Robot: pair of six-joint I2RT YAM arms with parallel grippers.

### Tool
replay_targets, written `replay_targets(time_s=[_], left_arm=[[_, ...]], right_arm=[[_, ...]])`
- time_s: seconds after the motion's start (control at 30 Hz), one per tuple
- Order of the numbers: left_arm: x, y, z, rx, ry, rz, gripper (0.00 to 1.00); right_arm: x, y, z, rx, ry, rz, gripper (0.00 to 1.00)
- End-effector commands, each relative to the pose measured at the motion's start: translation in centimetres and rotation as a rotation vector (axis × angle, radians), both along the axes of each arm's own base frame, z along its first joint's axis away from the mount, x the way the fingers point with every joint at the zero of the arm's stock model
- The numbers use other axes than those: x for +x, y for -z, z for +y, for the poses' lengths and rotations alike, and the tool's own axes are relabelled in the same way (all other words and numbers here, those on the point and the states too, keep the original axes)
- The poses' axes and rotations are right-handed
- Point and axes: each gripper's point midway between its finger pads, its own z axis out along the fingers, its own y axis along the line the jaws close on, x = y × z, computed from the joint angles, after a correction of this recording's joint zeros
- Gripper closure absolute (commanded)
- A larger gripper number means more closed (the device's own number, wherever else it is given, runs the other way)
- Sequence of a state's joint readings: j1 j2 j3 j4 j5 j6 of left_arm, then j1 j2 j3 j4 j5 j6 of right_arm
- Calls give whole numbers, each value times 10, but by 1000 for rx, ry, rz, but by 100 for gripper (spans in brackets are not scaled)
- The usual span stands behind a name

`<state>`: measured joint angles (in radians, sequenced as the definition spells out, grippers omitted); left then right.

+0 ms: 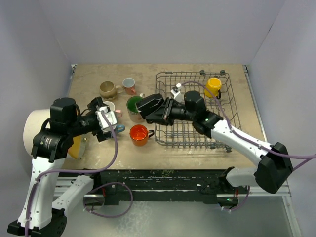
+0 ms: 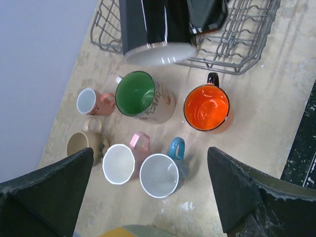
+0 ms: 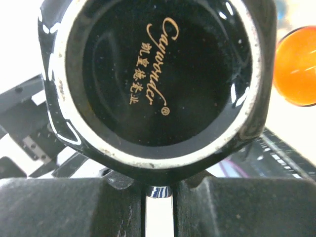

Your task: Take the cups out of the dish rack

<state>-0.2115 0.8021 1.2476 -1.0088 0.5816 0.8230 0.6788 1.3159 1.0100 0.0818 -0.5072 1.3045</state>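
Observation:
My right gripper (image 1: pixel 165 109) is shut on the handle of a black cup (image 1: pixel 149 106), held on its side above the left edge of the dark wire dish rack (image 1: pixel 232 106). The right wrist view shows the cup's base (image 3: pixel 158 79) above the closed fingers (image 3: pixel 89 207). A yellow cup (image 1: pixel 213 87) stands in the rack's far right corner. On the table left of the rack stand the tan (image 1: pixel 107 89), salmon (image 1: pixel 129 85), green-inside cream (image 1: pixel 134 106), orange (image 1: pixel 139 134), pink (image 2: pixel 121 162) and blue (image 2: pixel 160 174) cups. My left gripper (image 2: pixel 150 153) is open and empty above the pink and blue cups.
A big cream cylinder (image 1: pixel 35 127) with an orange face lies at the left table edge beside my left arm. The rack fills the right half of the table. Purple cables loop off both arms. White walls close in the back and sides.

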Motion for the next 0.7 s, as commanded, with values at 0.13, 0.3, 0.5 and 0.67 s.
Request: replay_targets(time_s=[0.13, 0.3, 0.5, 0.67], left_arm=[[6, -55, -19, -91, 100, -183, 4], [-1, -73, -29, -135, 160, -201, 12], [-9, -100, -36, -203, 181, -201, 32], [-11, -123, -36, -251, 167, -244, 62]], right_arm=[[-76, -120, 37, 521, -211, -147, 100], [-105, -150, 51, 654, -246, -157, 100], [-118, -178, 65, 761, -277, -156, 100], [-128, -206, 61, 876, -275, -181, 100]])
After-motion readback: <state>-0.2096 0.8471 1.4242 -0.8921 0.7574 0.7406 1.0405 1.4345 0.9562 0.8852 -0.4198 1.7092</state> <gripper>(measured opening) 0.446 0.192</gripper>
